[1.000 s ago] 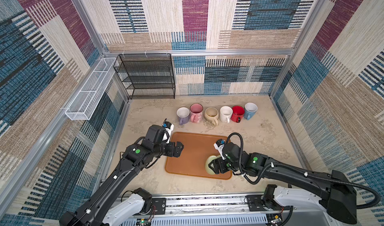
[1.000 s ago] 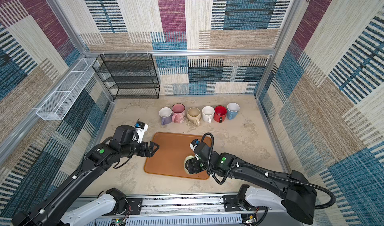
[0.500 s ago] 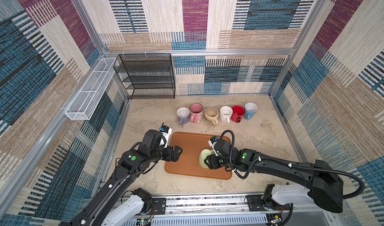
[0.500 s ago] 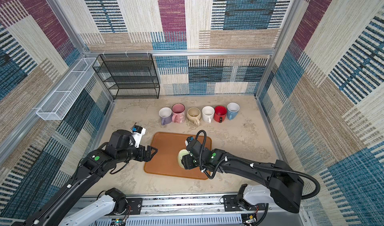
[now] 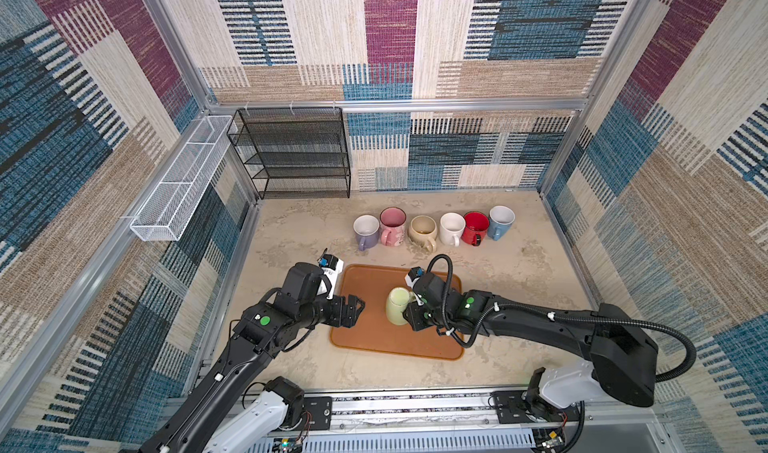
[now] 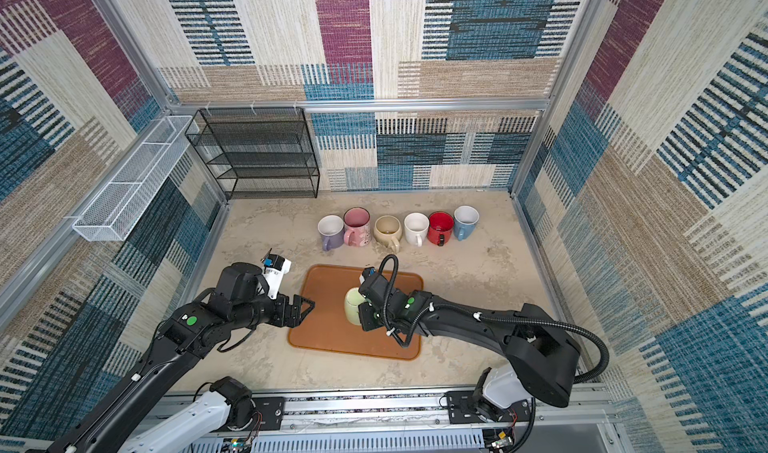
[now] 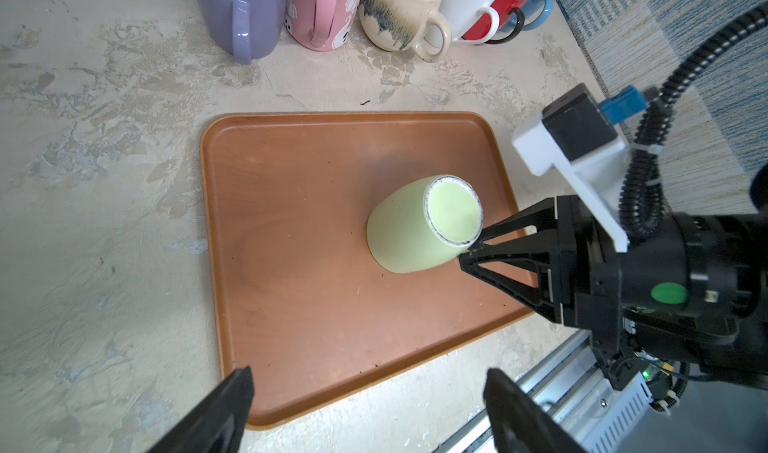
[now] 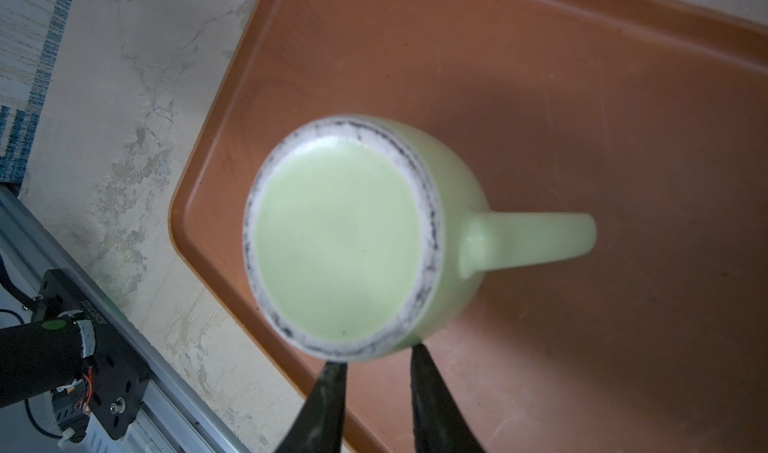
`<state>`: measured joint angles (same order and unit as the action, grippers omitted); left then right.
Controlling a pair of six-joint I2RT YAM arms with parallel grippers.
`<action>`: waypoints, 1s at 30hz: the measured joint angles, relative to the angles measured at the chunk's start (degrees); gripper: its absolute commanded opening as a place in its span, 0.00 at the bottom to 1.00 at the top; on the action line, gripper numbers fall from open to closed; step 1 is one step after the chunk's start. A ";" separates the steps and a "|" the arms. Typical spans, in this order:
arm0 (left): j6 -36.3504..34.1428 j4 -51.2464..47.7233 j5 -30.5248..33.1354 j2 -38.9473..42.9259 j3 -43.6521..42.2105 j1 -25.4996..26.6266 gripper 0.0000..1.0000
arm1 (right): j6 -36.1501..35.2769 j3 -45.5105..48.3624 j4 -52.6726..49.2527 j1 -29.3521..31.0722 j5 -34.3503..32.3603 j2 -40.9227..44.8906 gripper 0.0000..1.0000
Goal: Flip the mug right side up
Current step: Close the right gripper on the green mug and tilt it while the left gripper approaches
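Both the right gripper (image 7: 471, 250) and the pale green mug (image 7: 415, 226) now sit nearer the middle of the tray (image 7: 291, 305) than a second ago. The mug is upside down on the tray, base up. The right gripper's fingers are drawn close, with a thin strip of tray showing between them. Their tips rest against the mug's wall just under the base, but whether they pinch anything cannot be told.

The right wrist view shows the handle (image 8: 536, 241), a flat strap jutting sideways to the fingers' line. It also shows the unglazed white foot ring (image 8: 430, 239), smudged grey-black. In the left wrist view the left gripper (image 7: 370, 374) is spread wide and empty, with the mug ahead of it.

The glaze is satiny. The tray is matte orange-brown with rounded corners and a low raised lip. The table (image 7: 104, 222) is mottled beige, like stone. Beyond the tray from both grippers stands a row of six upright mugs (image 5: 422, 228).
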<state>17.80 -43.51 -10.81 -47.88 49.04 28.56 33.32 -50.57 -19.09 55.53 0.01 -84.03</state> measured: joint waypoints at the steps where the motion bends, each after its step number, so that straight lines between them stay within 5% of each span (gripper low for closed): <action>1: 0.00 0.00 -0.02 0.00 -0.07 0.00 0.91 | -0.20 -0.72 0.11 0.00 0.00 -0.66 0.15; 14: 0.00 0.07 -0.31 -0.04 -0.50 0.02 0.91 | -7.56 -6.25 -2.01 -0.57 5.84 4.11 0.14; 21: 2.23 3.23 -2.86 -1.64 -3.91 3.04 0.87 | -9.73 -8.35 -4.74 -10.99 8.96 7.08 0.08; 30: 8.07 12.22 -2.54 -6.51 -11.15 10.54 0.59 | -12.63 -13.11 -5.05 -16.39 14.05 -2.91 0.02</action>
<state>25.87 -31.29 -13.34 -54.39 37.89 39.09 20.69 -63.68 -24.14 39.13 14.06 -86.94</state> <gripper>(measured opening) 0.632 0.050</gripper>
